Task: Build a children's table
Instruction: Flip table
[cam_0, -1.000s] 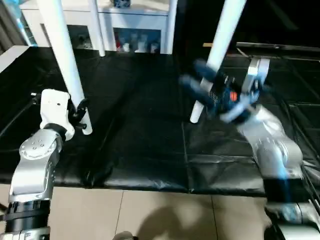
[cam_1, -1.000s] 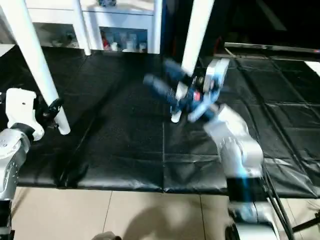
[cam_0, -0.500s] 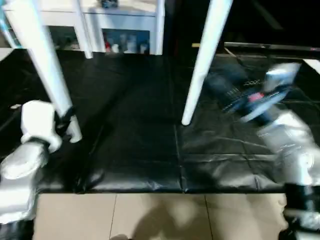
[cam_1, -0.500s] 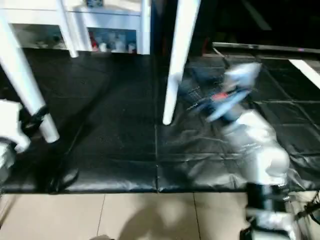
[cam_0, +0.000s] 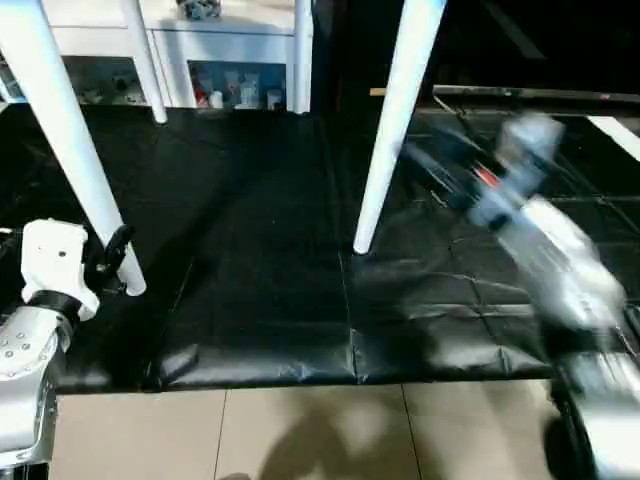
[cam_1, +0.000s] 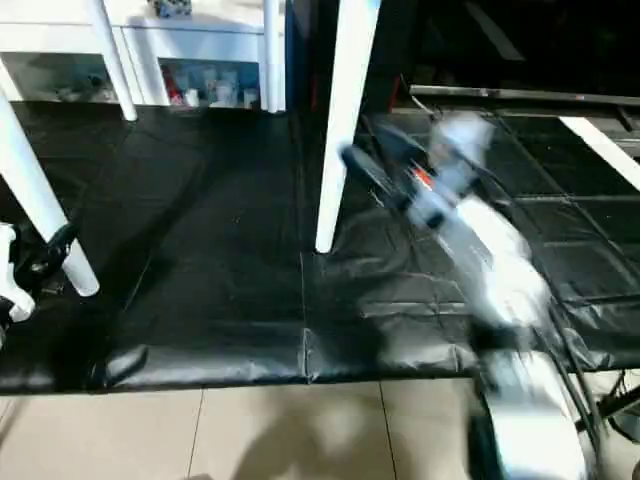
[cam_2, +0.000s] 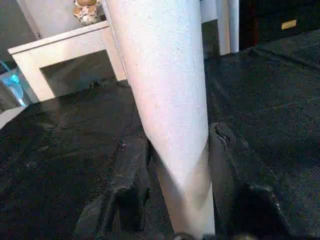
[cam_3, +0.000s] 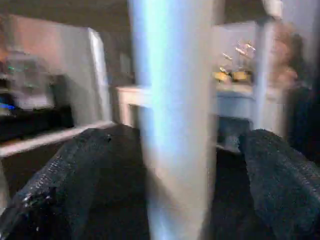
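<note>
while my left gripper (cam_0: 112, 262) pinches the near-left leg (cam_0: 68, 140) of the children's table close to its lower end, my right gripper (cam_3: 170, 165) moves with its fingers (cam_3: 65, 180) spread wide just short of the near-right leg (cam_0: 392, 120), not touching it. both white legs slant down toward the black mat (cam_0: 260, 250). two more legs (cam_0: 145, 60) stand farther back, before a white cabinet (cam_0: 240, 70).

Dim room; the black mat (cam_0: 250, 250) shows soft sheen. Motion blur smears the right end effector (cam_0: 440, 165); the left end effector (cam_2: 175, 165) looks sharp.
</note>
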